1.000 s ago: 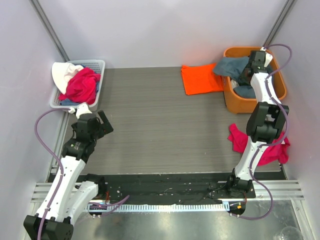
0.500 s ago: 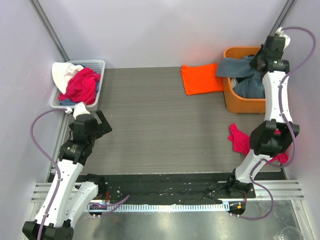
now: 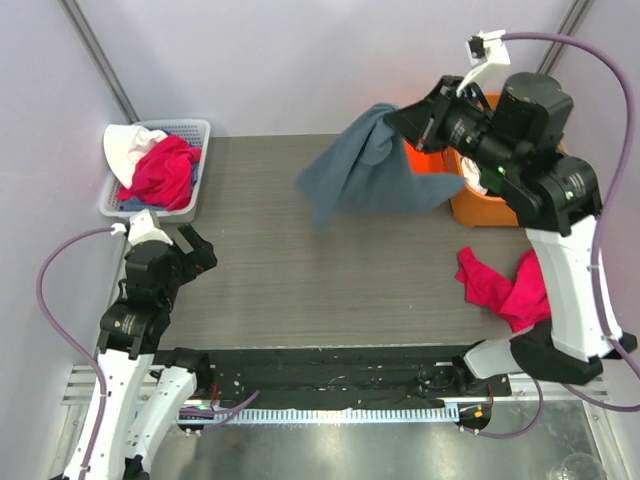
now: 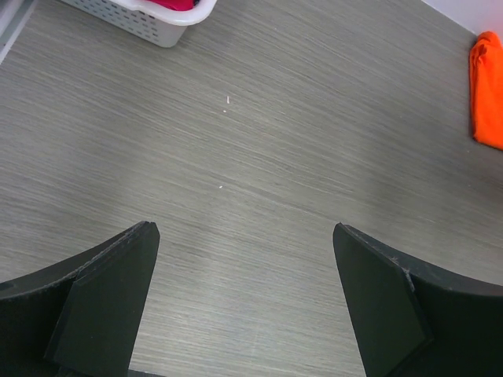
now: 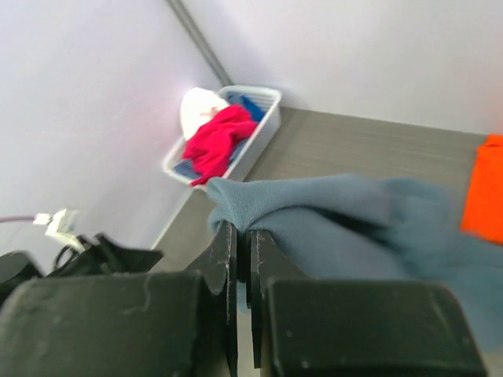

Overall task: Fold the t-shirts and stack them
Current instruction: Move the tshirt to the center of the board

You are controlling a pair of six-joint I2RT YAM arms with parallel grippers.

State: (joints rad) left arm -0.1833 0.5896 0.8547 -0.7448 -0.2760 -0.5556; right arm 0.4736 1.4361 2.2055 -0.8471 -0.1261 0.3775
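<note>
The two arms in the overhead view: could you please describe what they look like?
Both the left arm and the right arm have white link shells with black joints, and a purple cable loops along each. The left gripper and the right gripper have flat, matte black fingers.

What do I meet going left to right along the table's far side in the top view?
From the left: white basket, slate blue-grey t-shirt hanging in the air, orange tub.
</note>
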